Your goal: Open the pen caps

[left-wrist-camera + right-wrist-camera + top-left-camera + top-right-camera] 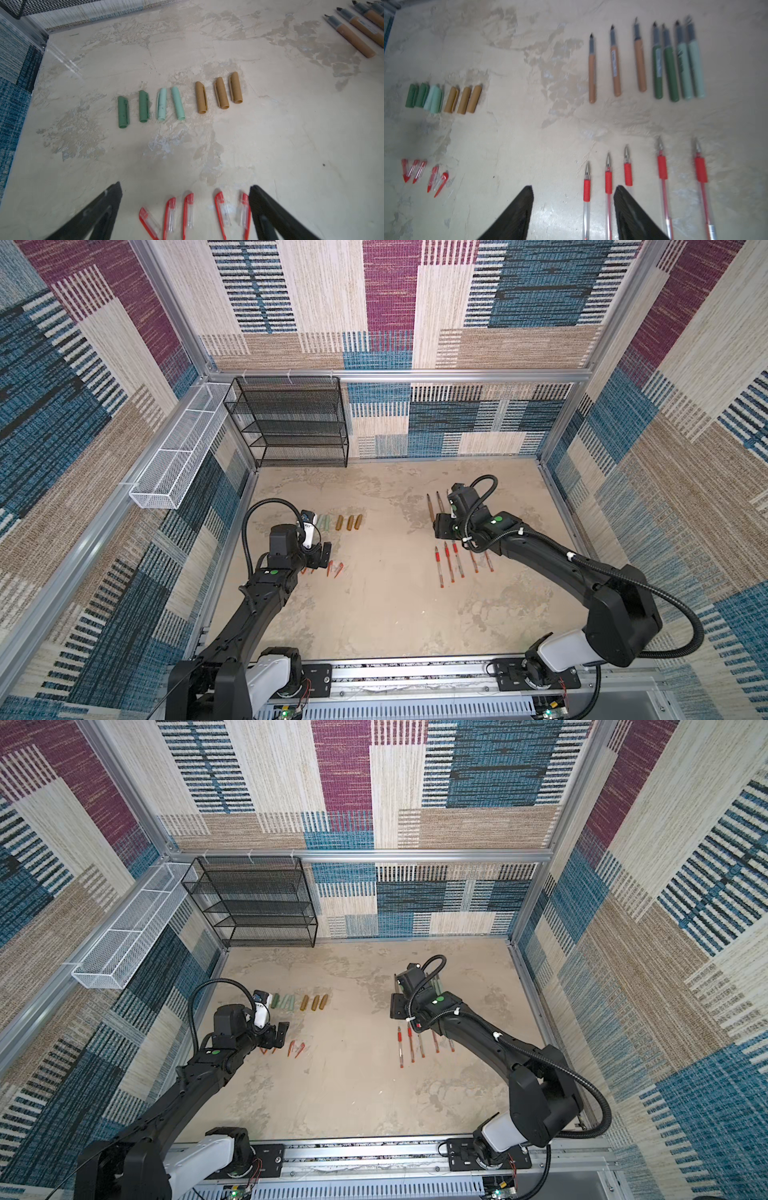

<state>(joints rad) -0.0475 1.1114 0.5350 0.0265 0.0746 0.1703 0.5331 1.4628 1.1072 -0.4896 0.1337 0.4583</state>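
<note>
Both top views take in the white mesh basket [174, 456] on the left wall and the black mesh shelf [291, 423] at the back. The left wrist view catches only a corner of that shelf's mesh.

The left end effector [186, 186] hangs low over the left half of the worktop [386, 614], fingers spread wide and nothing between them. Its wrist view shows all five red pen caps [188, 200] lying on the worktop under and between the fingers. In both top views the end effector covers part of that row.

Just beyond lie the stubby pen caps [178, 104], seven side by side: two dark green, two pale green, three gold. Their clips and open mouths are plain only in the left wrist view; from above they are small coloured bars.

The right end effector [573, 189] hangs over the right half, fingers apart and gripping nothing. Five red pen bodies [662, 166] lie on the worktop below it, two showing between the fingertips.

The blurred right wrist view alone shows all seven uncapped marker bodies [615, 68]: three tan, two dark green, two pale green. In both top views the right arm [540, 556] hides most of them.
</note>
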